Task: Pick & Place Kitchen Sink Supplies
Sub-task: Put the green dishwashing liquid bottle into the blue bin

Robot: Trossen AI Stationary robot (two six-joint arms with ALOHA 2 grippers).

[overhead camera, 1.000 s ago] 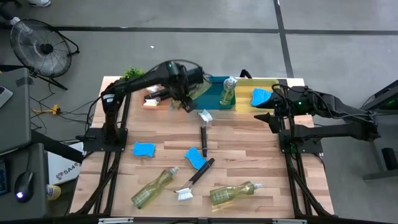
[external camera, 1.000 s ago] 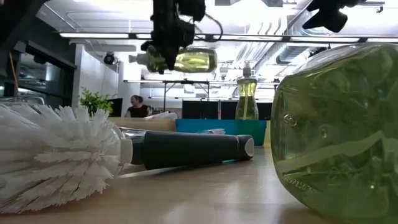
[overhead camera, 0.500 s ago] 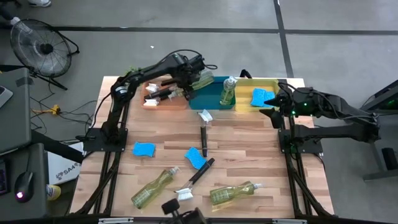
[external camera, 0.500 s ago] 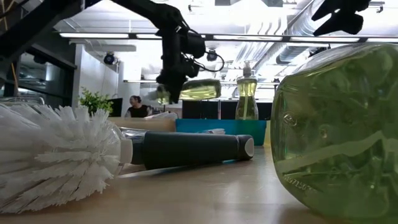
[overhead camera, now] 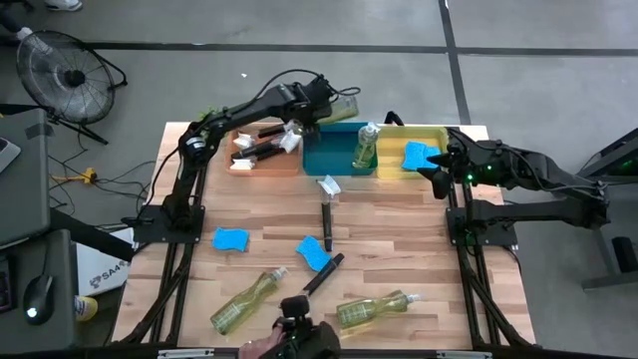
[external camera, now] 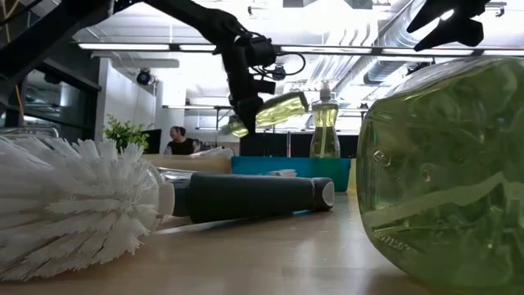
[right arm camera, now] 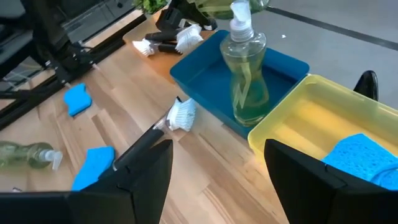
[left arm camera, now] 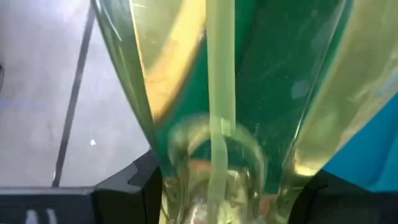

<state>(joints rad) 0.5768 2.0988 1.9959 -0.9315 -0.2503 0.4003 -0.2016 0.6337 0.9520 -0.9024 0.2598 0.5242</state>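
Left gripper (overhead camera: 321,100) raised over the far edge of the table, clamped on a bottle (external camera: 274,110) of yellow-green liquid, held tilted in the air. Directly below and a little right of it, the blue bin (overhead camera: 337,158), with a second bottle (overhead camera: 365,146) standing upright inside. Beside the gripper on its left, an orange tray (overhead camera: 261,165) holding brushes (overhead camera: 261,146).

Right gripper (overhead camera: 436,178) hovering at the near edge of the yellow bin (right arm camera: 311,122), fingers (right arm camera: 144,178) apart, nothing between them. In the yellow bin just beyond it, a sponge (overhead camera: 419,155).

Toward the table's middle, left of the right gripper, a brush (overhead camera: 326,204) lying flat. Farther off at the near side: two sponges (overhead camera: 230,239) (overhead camera: 312,252), another brush (overhead camera: 319,276), and two bottles (overhead camera: 246,299) (overhead camera: 372,309) on their sides.
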